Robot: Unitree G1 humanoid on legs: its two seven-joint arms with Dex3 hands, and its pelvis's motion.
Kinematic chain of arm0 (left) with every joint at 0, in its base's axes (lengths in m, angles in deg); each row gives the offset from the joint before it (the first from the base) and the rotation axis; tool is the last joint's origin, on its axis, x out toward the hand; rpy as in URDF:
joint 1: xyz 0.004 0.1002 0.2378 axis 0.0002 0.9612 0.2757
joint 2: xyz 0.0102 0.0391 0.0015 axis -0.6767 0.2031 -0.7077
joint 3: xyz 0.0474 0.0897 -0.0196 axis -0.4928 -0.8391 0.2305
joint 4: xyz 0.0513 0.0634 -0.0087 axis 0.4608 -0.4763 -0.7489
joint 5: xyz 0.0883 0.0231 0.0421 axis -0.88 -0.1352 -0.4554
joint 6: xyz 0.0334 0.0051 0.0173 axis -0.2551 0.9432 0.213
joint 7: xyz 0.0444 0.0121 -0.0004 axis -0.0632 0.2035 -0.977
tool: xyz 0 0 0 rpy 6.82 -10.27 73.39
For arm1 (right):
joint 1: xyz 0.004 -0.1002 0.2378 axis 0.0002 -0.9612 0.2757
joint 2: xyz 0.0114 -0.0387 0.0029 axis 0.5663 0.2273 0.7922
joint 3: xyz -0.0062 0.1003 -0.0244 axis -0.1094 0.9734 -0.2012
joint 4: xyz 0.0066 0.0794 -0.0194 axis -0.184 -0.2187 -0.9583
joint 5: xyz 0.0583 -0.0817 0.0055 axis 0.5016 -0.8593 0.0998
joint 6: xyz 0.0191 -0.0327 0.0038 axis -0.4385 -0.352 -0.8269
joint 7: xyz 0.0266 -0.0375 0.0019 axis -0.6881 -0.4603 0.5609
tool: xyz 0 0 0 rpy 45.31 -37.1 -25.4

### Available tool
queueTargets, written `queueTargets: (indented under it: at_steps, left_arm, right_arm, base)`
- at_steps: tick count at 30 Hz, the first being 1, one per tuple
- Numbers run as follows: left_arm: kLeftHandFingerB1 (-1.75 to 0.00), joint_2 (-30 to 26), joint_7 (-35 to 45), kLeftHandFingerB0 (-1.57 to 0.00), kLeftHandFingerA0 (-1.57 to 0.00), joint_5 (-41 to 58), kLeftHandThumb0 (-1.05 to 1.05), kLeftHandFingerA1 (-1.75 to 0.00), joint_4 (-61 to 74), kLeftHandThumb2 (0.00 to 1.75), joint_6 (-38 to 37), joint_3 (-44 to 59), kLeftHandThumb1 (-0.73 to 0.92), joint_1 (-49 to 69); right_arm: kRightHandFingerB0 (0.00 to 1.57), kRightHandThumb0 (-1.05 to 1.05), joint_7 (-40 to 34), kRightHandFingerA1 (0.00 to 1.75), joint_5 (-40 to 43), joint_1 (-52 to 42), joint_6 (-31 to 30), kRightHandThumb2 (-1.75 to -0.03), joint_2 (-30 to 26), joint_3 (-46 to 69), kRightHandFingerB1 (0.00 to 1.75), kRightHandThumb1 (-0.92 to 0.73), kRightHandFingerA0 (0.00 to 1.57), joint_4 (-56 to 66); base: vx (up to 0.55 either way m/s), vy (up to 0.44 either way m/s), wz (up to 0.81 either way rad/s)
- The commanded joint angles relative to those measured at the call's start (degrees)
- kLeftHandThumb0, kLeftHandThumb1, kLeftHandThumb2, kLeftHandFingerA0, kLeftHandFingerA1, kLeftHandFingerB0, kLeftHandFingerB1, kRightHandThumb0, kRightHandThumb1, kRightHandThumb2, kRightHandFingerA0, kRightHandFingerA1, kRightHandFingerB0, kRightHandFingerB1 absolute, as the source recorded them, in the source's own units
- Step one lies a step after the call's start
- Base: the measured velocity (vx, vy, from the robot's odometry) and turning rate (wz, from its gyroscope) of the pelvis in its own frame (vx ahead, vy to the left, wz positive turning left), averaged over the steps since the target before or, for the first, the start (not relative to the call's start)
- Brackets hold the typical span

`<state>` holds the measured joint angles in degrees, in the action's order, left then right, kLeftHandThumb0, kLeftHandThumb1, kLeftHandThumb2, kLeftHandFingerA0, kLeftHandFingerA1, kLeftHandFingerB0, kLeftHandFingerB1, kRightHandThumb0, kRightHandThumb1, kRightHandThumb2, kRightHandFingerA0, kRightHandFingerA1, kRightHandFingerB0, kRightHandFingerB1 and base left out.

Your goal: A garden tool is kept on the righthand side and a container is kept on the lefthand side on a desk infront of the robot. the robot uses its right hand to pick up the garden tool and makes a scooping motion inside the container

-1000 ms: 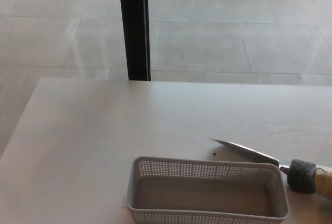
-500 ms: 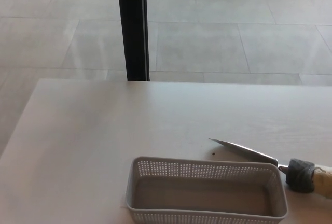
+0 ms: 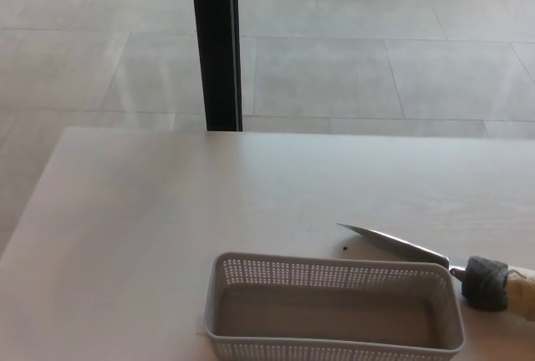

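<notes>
**Trowel flat on counter, both hands out of frame**

Garden tool: a hand trowel with a pointed silver metal blade, dark grey collar and pale tan handle [image 3: 435,262], lying on the pale wood-grain counter [image 3: 167,211] at the lower right. Blade tip points toward picture left and slightly away from the robot; the handle runs off the right edge of the frame, so its end isn't visible. Nothing is gripping it.

Container: a light grey rectangular plastic basket with perforated walls [image 3: 334,304], at bottom centre, long side facing the camera. Inside looks bare. Its right end sits just beside the trowel's collar; can't tell whether they touch. The blade lies just behind the basket's back right corner.

A tiny dark speck [image 3: 345,249] sits on the counter below the blade tip.

Neither robot hand shows, left or right, so how far open they are can't be told.

Background: grey tiled floor [image 3: 376,60] beyond the counter, black vertical post [image 3: 216,43] standing at the counter's far edge.

No brand, label or readable writing on the trowel or the basket.
</notes>
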<state>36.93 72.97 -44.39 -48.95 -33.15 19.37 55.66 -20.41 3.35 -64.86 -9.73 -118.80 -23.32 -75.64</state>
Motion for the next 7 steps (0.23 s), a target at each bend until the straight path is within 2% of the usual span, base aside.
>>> queueTargets:
  at_steps: [1,2,3,4,5,7]
  left_arm:
    - [-0.95,-0.6,-0.2,-0.78,-0.87,0.8,-0.71,-1.05,-0.4,1.15,-0.6,0.8,0.03,1.8]
    - [-0.95,-0.8,-0.1,-0.8,-0.99,1.1,-0.79,-1.08,-0.2,1.15,-0.8,1.0,0.1,2.1]
    - [-0.95,-0.9,-0.1,-0.8,-0.97,0.7,-0.78,-1.08,-0.2,1.14,-0.8,0.7,0.11,2.2]
    - [-0.95,-1.1,0.1,-0.82,-0.99,0.8,-0.75,-1.07,-0.3,1.14,-0.8,0.9,0.11,2.2]
    - [-0.94,-1.2,0.0,-0.79,-0.89,1.2,-0.73,-1.03,-0.4,1.11,-0.4,1.3,0.04,2.2]
    - [-0.94,-1.2,0.0,-0.79,-0.89,1.3,-0.73,-1.03,-0.4,1.11,-0.4,1.3,0.04,2.2]
  right_arm:
    - [0.07,-0.41,-20.2,0.72,29.2,2.9,13.1,-0.61,17.4,30.0,0.36,-0.71,0.14,-34.3]
    - [0.07,-0.43,-21.1,0.68,27.5,2.0,15.1,-0.61,19.3,28.0,0.39,-0.71,0.12,-36.9]
    - [0.07,-0.45,-21.1,0.74,26.4,1.5,15.7,-0.61,19.9,27.0,0.38,-0.72,0.11,-37.5]
    - [0.07,-0.52,-22.5,0.74,25.6,1.2,14.3,-0.85,20.8,26.6,0.47,-0.52,0.3,-38.4]
    - [0.05,-0.5,-20.8,0.71,26.4,1.1,14.5,-0.84,21.0,27.1,0.46,-0.52,0.26,-40.1]
    - [0.05,-0.5,-20.6,0.71,26.5,1.1,14.7,-0.84,21.0,27.2,0.46,-0.52,0.26,-40.5]
  base:
    - [0.0,0.0,0.0]
    - [0.0,0.0,0.0]
    - [0.0,0.0,0.0]
    - [0.0,0.0,0.0]
    - [0.0,0.0,0.0]
    - [0.0,0.0,0.0]
